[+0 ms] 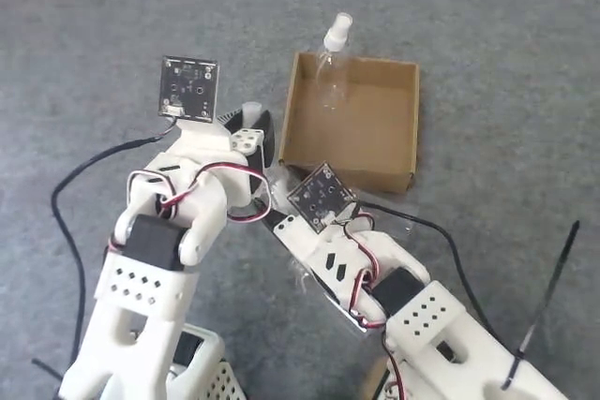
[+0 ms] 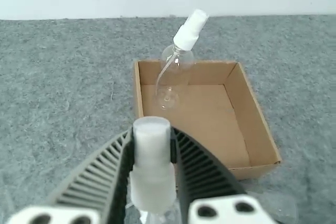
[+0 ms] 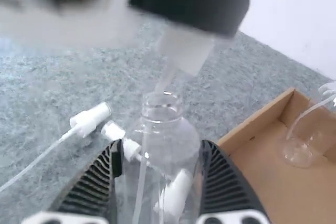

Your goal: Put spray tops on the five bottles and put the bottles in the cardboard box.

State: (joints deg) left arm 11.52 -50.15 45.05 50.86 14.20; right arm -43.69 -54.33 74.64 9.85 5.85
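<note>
My right gripper [image 3: 160, 156] clamps the open bottle [image 3: 163, 129] round its belly. It looks light, thin-walled and slick, so I'd squeeze gently there. Just above, my left gripper [image 2: 152, 153] pinches a spray top [image 2: 151, 129] by its head, tube at the neck. Spare tops [image 3: 89, 119] lie beside. Beyond, the cardboard box [image 2: 252, 124] holds one capped bottle [image 2: 170, 77].

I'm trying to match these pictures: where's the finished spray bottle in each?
High view: finished spray bottle, upper middle, far corner of the cardboard box.
Left wrist view: in the box, beyond the gripped spray top.
Right wrist view: in the box, past the open bottle.
Landmark: the cardboard box.
</note>
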